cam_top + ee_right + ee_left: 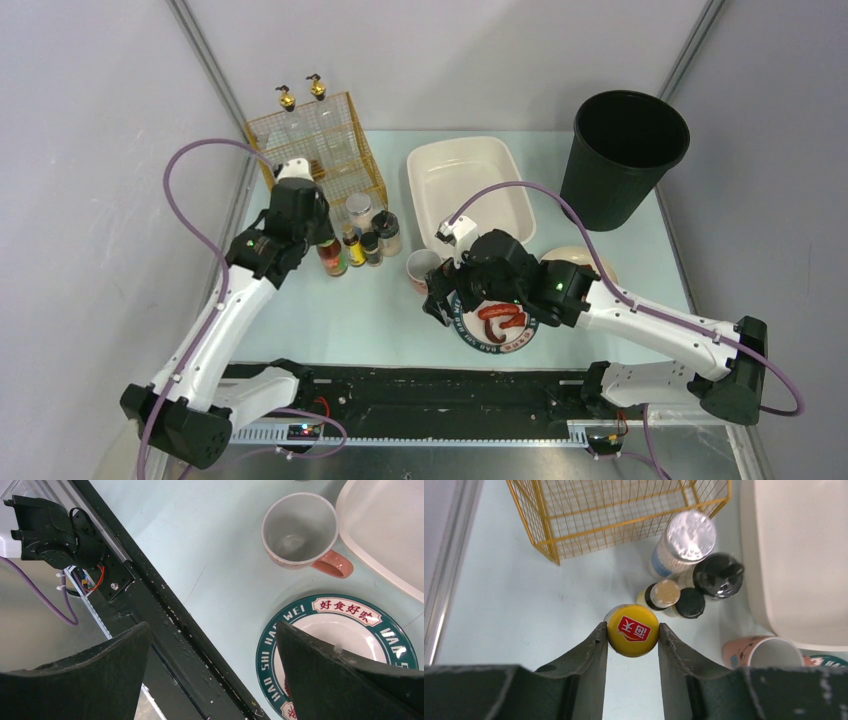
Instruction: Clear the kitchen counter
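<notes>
The pale mint-blue counter [370, 310] holds a cluster of bottles, a mug and a plate. My left gripper [631, 626] is shut on a yellow-capped bottle [632, 630], a finger touching each side of the cap. The bottle is held above the counter at the left of the cluster [331, 257]. My right gripper [212, 630] is wide open and empty. It hangs over the counter's front edge, with its right finger [340, 675] above a green-rimmed plate [300, 625]. A pink mug [300, 530] stands upright just beyond it.
A silver-lidded jar [684, 540], a black-lidded shaker [719, 575] and two small bottles [664, 594] crowd behind the held bottle. A yellow wire basket [320, 150] stands at back left, then a white basin [470, 185] and a black bin [625, 155]. A beige bowl [590, 262] sits right of the plate.
</notes>
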Controlling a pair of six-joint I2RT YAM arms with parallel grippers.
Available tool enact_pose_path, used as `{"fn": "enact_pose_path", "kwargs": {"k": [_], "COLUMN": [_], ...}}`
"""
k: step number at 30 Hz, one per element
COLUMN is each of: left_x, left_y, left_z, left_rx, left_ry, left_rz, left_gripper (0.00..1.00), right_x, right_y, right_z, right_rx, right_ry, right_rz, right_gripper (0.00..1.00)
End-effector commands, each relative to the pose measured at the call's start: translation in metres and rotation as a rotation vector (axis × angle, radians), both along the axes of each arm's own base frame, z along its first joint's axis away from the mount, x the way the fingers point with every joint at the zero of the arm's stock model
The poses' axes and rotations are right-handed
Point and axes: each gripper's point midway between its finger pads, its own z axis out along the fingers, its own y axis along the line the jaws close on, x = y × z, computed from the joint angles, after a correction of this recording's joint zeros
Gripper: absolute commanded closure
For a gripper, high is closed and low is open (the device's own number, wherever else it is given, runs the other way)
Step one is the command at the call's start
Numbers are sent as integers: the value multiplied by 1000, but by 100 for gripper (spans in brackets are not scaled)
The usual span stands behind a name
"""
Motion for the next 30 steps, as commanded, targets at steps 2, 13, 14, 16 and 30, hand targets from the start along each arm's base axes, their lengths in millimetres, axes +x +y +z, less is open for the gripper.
{"fn": "enact_pose_path", "kwargs": {"k": [2, 13, 14, 16, 30], "left_x": [10, 9, 9, 14, 83], "left_y": [5, 8, 8, 7, -8], "left_z": [90, 155, 163, 172, 230], "left_rx": [-22, -36, -37, -32, 14], "left_ry": [-238, -359, -374, -386, -452], "left_rz": [14, 7, 5, 4, 35], "left_gripper": [100, 100, 100, 100, 100], "right_x": [6, 8, 8, 8, 5], "right_y": [7, 6, 6, 6, 1], "right_z": [20, 25, 25, 26, 34], "right_rx": [40, 46, 47, 50, 71], "right_ry": [-53, -74, -77, -80, -87], "right_rz": [-2, 0, 1, 3, 0], "right_gripper": [2, 2, 2, 2, 2]}}
